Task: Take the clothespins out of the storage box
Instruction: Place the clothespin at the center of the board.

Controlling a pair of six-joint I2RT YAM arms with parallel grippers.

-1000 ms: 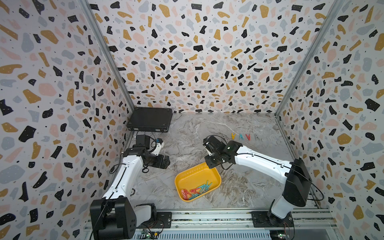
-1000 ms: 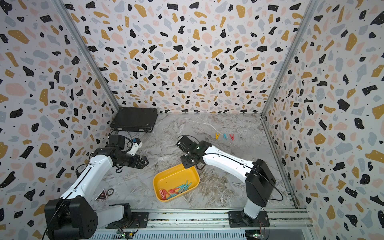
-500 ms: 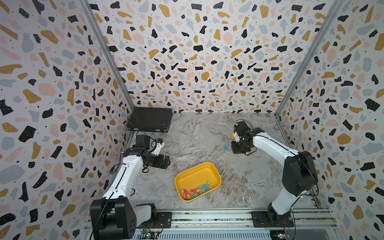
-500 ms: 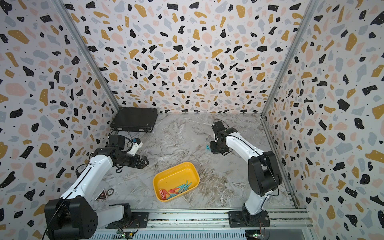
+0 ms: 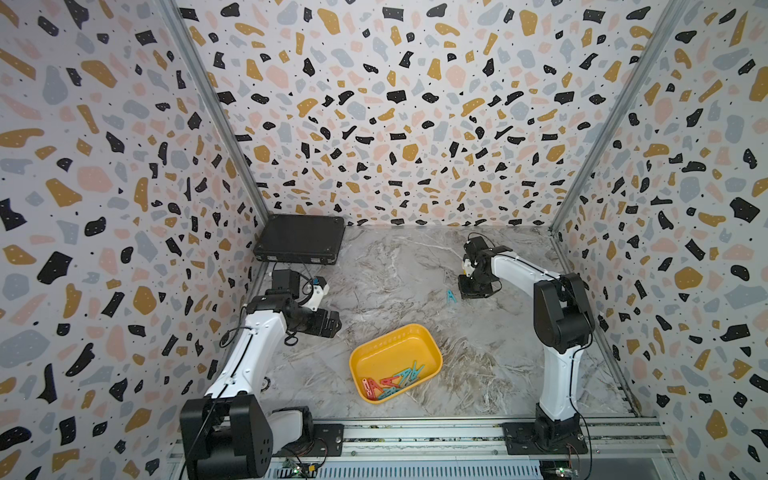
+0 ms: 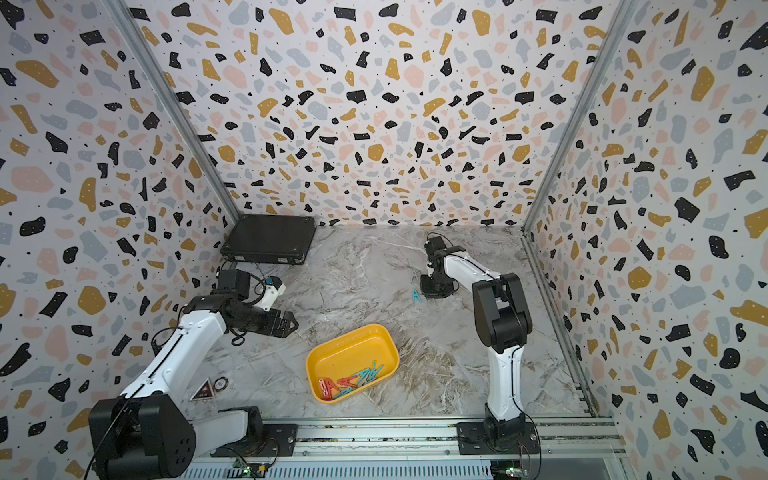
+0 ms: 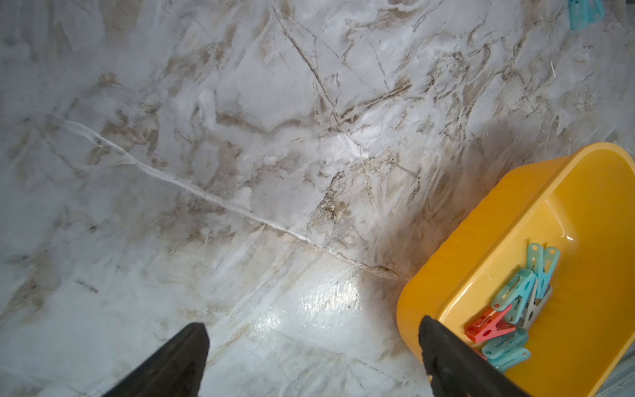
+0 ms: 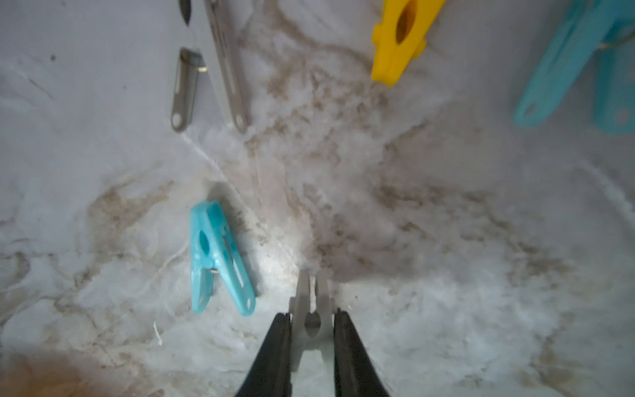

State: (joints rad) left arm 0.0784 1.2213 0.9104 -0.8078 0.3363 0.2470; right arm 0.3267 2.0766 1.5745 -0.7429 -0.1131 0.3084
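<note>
Nearest the front rail, the storage box (image 5: 388,351) (image 6: 347,353) is set on the marbled table (image 5: 395,274), its long axis running from near-left to far-right in both top views. The clothespins (image 5: 392,380) (image 6: 349,380) (image 7: 515,309), teal, red and grey, are heaped against its near long wall, most lying roughly along that axis. Beyond the box on the left, the left gripper (image 5: 334,326) (image 7: 314,326) is held above bare table, well apart from the box rim, with its fingers spread wide and nothing between them. Farther back and to the right, a single teal clothespin (image 5: 451,296) (image 6: 416,296) (image 8: 220,257) is seen flat on the table, its long axis near-to-far, closed nose toward the back wall and legs opening toward the front. Just beside it, the right gripper (image 5: 473,291) (image 8: 311,314) is pointed down at the table, its fingers pinching a grey clothespin (image 8: 311,295) whose long axis is in line with them, nose projecting past the fingertips. Past it, a yellow clothespin (image 8: 398,41), another teal one (image 8: 577,68) and grey legs (image 8: 185,89) are seen on the table. A black case (image 5: 299,239) lies in the far-left corner.
</note>
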